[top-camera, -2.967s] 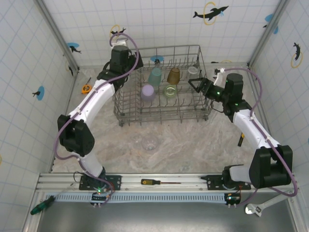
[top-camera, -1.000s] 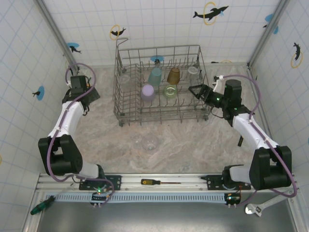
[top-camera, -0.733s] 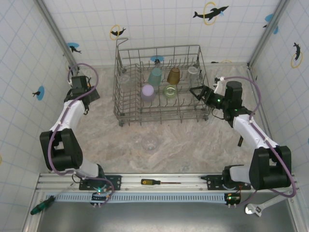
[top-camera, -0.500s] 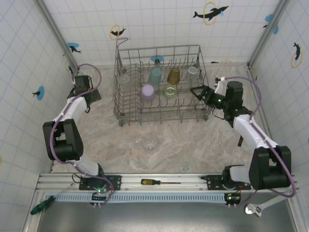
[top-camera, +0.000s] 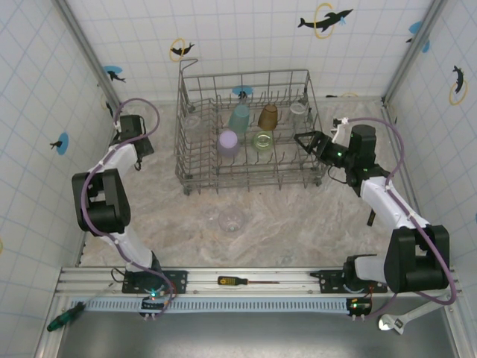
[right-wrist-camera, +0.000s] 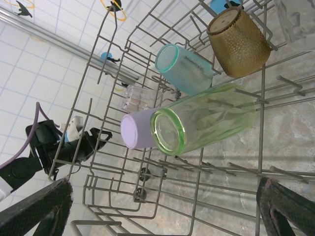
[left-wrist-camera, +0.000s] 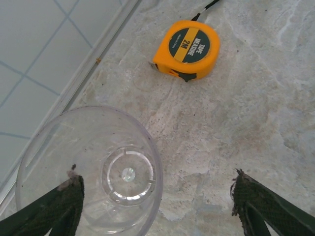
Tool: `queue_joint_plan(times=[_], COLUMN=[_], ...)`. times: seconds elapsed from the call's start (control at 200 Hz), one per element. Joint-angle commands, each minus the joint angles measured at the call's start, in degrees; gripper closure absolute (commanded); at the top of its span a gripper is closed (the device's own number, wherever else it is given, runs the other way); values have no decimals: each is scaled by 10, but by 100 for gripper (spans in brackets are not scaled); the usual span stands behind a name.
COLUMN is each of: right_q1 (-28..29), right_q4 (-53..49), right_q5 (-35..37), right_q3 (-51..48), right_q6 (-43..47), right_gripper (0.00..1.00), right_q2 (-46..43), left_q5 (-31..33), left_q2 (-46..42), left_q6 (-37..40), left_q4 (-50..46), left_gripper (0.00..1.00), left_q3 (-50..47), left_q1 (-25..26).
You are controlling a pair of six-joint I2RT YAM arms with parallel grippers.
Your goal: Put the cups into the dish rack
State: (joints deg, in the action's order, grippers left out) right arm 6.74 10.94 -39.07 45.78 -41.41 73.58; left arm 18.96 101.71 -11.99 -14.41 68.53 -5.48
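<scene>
Far-left corner of table [top-camera: 298,216]: L gripper [left-wrist-camera: 156,182] aimed down, spread wide, nothing clamped. Under its L finger, only partly between the two, a clear cup [left-wrist-camera: 88,169] on the stone top (seen end-on, mouth up or down unclear). Big gap to the R finger. Just beyond, orange tape measure [left-wrist-camera: 187,49], apart from the cup.

Far side, mid-table: dish rack [top-camera: 195,175], holding lavender cup [top-camera: 227,142], pale green cup [top-camera: 262,140], teal cup [top-camera: 239,118], amber cup [top-camera: 268,115], plus back-L clear cup [top-camera: 192,123] and back-R clear cup [top-camera: 298,110]. In R wrist view, green + lavender standing next to each other.

R gripper [top-camera: 304,142] at rack's R edge, facing in, fully spread, empty.

Second clear cup [top-camera: 229,221] alone on table in front of rack.
</scene>
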Motion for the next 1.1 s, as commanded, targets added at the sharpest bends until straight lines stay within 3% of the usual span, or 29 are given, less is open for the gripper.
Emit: queue_joint_plan(times=[0.0,0.25,0.53,0.696,1.096], right_q1=[-2,-2,-2,-2,-2], right_q4=[26,24,19,17,20], right_q5=[-6,-5,-2,1,1], right_q3=[-1,-3,-2,-3,-5], right_q6=[-4,-4,-4,-4,-4], right_gripper=[0,0,0,0,0], right_q2=[-3,-7,-13,-19,-19], left_q5=[22,36,36,17,-76], left_q2=[12,29,47,48,-41], left_q6=[-5,-9,-20,-30,-113], left_q4=[9,-3,-13,-32,-52], left_gripper=[26,63,67,100,100], left_q3=[15,21,20,26,-18], left_q1=[-5,-5,-5,-5,-5])
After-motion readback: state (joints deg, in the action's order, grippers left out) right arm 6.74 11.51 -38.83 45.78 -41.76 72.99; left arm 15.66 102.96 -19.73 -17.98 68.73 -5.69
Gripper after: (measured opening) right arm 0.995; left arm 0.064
